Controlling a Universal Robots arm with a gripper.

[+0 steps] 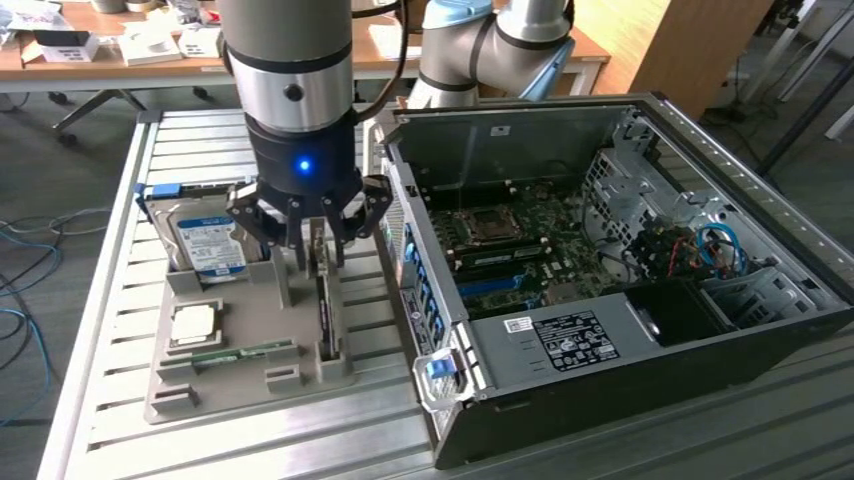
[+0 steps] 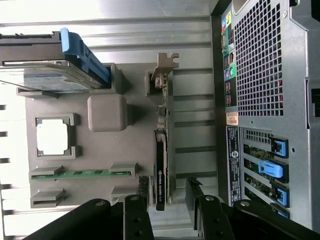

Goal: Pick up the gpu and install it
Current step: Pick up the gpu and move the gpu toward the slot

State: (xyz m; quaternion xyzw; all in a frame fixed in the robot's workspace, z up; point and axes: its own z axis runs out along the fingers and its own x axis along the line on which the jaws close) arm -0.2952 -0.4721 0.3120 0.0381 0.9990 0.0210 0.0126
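Over the holder [image 2: 100, 150], one end effector [image 2: 168, 184], jaws parted, straddles one gpu [image 2: 161, 165], apparently ungripped.

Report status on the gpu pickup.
Hand open, straddling gpu. Card on edge in tray slot, not lifted. Nearby hard drive stands clear.

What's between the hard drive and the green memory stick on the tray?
A square silver chip, seated in its own recess; both the exterior and wrist views show it.
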